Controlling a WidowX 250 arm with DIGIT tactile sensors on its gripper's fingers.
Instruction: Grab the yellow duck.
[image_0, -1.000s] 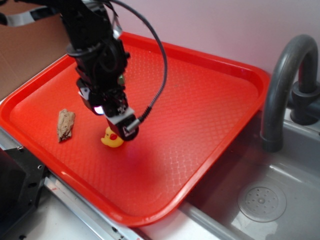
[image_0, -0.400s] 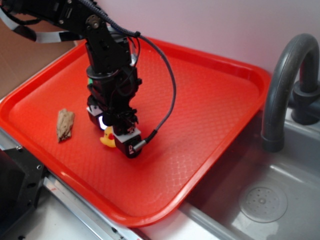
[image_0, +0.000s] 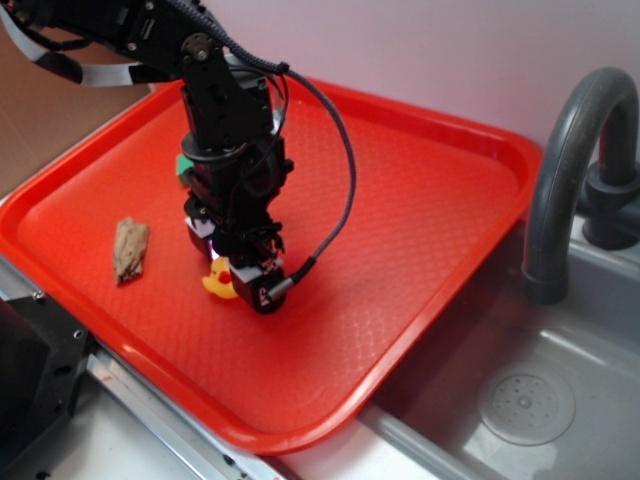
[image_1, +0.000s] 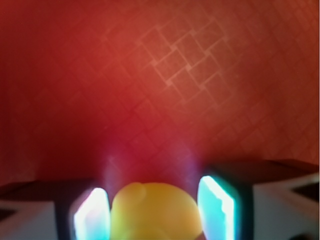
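Step in hand: looks like the closing phase of the grab, since the gripper is lowered right onto the yellow duck.
Duck: sat on the red tray, near the front-left part, between the brown lump and the tray's middle.
Gripper state: fingers are seen on both sides of the duck, just beside it; whether they're actually pressed on can't be told, too blurry.
Also spotted: a bit of green block behind the arm.
Next move: probably the squeeze needs finishing, then a straight lift, gently, as a small rounded toy is likely to be popped out.
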